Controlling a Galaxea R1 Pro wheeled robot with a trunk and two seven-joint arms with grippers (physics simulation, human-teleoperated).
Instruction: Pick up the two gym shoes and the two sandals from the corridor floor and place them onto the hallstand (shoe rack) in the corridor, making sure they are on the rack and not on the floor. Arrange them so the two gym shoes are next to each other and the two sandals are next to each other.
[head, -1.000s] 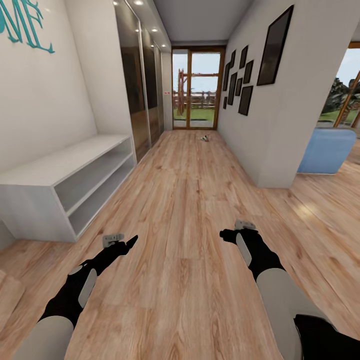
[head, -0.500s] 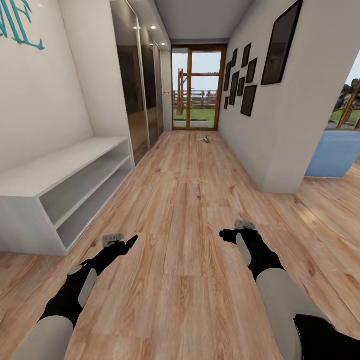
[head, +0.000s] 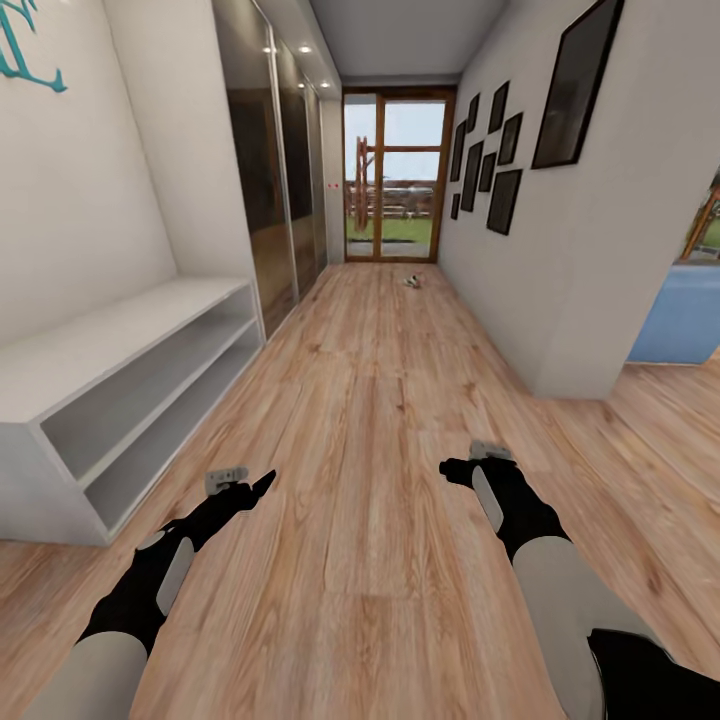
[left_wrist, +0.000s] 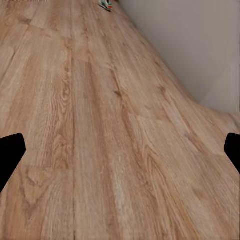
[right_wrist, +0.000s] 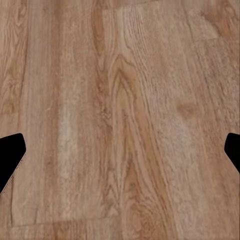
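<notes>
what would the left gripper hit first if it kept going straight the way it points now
Probably the bare corridor floor. The left gripper is open and empty, angled down at the planks, with nothing between. The small shoe-like object far down the hall lies well beyond that line, though depth is hard to judge.

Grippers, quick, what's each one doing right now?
Left gripper: open, holding nothing.
Right gripper: open, holding nothing.
</notes>
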